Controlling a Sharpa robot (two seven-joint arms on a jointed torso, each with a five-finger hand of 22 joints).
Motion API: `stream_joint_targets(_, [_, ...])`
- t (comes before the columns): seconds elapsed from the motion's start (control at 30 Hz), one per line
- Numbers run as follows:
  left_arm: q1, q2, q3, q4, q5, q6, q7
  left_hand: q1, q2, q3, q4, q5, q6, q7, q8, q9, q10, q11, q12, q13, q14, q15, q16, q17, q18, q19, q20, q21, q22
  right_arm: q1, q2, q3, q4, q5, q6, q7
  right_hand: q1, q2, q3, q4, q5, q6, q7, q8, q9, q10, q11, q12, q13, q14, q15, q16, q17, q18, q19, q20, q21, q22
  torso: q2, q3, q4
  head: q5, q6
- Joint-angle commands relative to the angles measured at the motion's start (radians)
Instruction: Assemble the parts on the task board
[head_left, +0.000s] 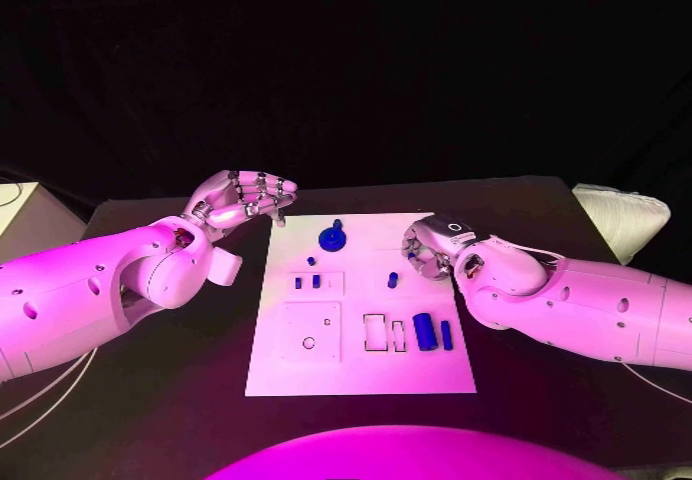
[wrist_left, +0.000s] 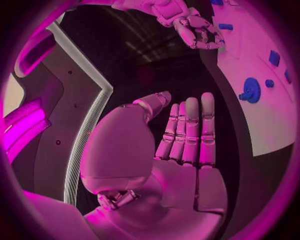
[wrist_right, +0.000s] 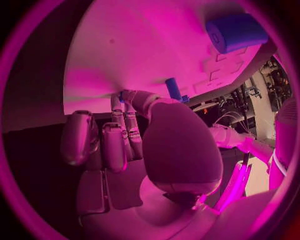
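The white task board (head_left: 361, 375) lies in the middle of the table. A blue gear (head_left: 333, 239) sits near its far edge, also seen from the left wrist (wrist_left: 251, 90). Two small blue pegs (head_left: 307, 283) stand left of centre and a single blue peg (head_left: 392, 280) stands mid-board. A blue cylinder (head_left: 424, 330) and a blue bar (head_left: 446, 335) lie at the right. My left hand (head_left: 245, 197) hovers off the far left corner, fingers straight, holding nothing (wrist_left: 187, 135). My right hand (head_left: 428, 250) hangs over the right edge with fingers curled (wrist_right: 115, 140); the peg (wrist_right: 173, 89) shows just past its thumb.
The board (wrist_left: 262, 115) has a square recess with a hole (head_left: 309, 332) and two small rectangular slots (head_left: 384, 332) near its front. A white block (head_left: 29, 215) stands at the table's far left and a pale object (head_left: 623, 215) at the far right.
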Motion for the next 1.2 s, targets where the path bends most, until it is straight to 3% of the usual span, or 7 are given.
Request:
stream_joint_targets(0.03, [0.000,0.002,0.001,-0.002,0.007,0.007,0.005,0.008,0.005,-0.007,0.000,0.000,-0.007,0.002,0.004,-0.002,0.000,0.006,-0.005,-0.001,-0.002,0.005,-0.006,-0.001,0.014,0.003,0.000,-0.004,-0.001,0.000,-0.008,0.000,0.008,-0.005,-0.051,-0.003,-0.009,0.002,0.020,-0.017,0.003,0.009,0.000,0.005,0.000,0.046,-0.040,0.006,0.001,0.045,-0.007,0.002,0.000,-0.010,0.007,-0.001,0.006,0.099,0.000,0.0002,-0.0003,-0.002,0.001])
stream_joint_targets(0.23, [0.000,0.004,0.001,-0.007,0.007,0.007,0.006,0.008,0.005,-0.008,0.000,0.000,-0.008,0.002,0.003,-0.002,-0.002,0.007,-0.007,-0.002,-0.002,0.005,-0.007,-0.002,0.014,0.003,0.000,-0.005,-0.002,0.007,-0.022,0.004,0.022,0.004,-0.105,0.014,-0.012,0.001,0.022,-0.019,0.002,0.010,0.000,0.005,0.001,0.048,-0.040,0.005,0.001,0.045,-0.008,0.002,0.000,-0.011,0.009,-0.002,0.013,0.102,0.000,-0.0001,0.0003,-0.001,0.000])
stream_joint_targets(0.6, [0.000,0.004,0.001,-0.011,0.008,0.006,0.004,0.007,0.004,-0.010,0.001,0.000,-0.011,0.003,0.003,-0.003,-0.005,0.009,-0.010,-0.005,0.000,0.006,-0.008,-0.003,0.014,0.005,0.001,-0.007,-0.003,0.028,-0.066,0.011,0.073,0.033,-0.145,0.023,-0.014,0.001,0.024,-0.020,0.000,0.011,0.000,0.005,0.002,0.050,-0.040,0.004,0.000,0.045,-0.008,0.002,0.000,-0.012,0.010,-0.002,0.017,0.104,0.001,-0.0005,-0.0006,0.002,0.000])
stream_joint_targets(0.77, [0.000,0.004,0.001,-0.012,0.009,0.004,0.004,0.007,0.004,-0.010,0.001,0.000,-0.011,0.003,0.003,-0.003,-0.005,0.009,-0.010,-0.005,0.000,0.006,-0.008,-0.003,0.014,0.005,0.001,-0.007,-0.003,0.035,-0.093,0.013,0.130,0.066,-0.164,0.053,-0.014,0.001,0.024,-0.020,0.000,0.011,0.000,0.005,0.002,0.050,-0.040,0.004,0.000,0.045,-0.008,0.002,0.000,-0.012,0.010,-0.002,0.017,0.104,0.001,-0.0004,-0.0004,0.006,0.004])
stream_joint_targets(0.87, [0.000,0.005,0.001,-0.011,0.010,0.002,-0.001,0.006,0.004,-0.011,0.002,0.000,-0.012,0.003,0.002,-0.004,-0.007,0.009,-0.011,-0.006,0.000,0.007,-0.009,-0.003,0.014,0.005,0.001,-0.008,-0.004,0.035,-0.096,0.014,0.172,0.074,-0.172,0.081,-0.015,0.000,0.026,-0.022,-0.001,0.011,0.000,0.006,0.002,0.052,-0.040,0.003,0.000,0.046,-0.008,0.005,0.004,-0.014,0.013,-0.002,0.030,0.110,0.002,0.0004,-0.0007,0.001,0.013])
stream_joint_targets(1.2, [0.000,0.013,0.001,0.004,0.013,-0.010,0.010,0.008,0.006,-0.014,0.004,0.003,-0.028,0.007,-0.005,-0.009,-0.007,0.010,-0.014,-0.011,0.002,0.008,-0.013,-0.006,0.014,0.009,0.003,-0.016,-0.010,0.020,-0.051,0.009,0.242,0.070,-0.170,0.149,-0.017,0.000,0.027,-0.022,-0.002,0.012,0.000,0.006,0.003,0.053,-0.040,0.002,-0.001,0.047,-0.008,0.006,0.006,-0.015,0.014,-0.003,0.034,0.112,-0.001,-0.0021,-0.0003,0.030,0.014])
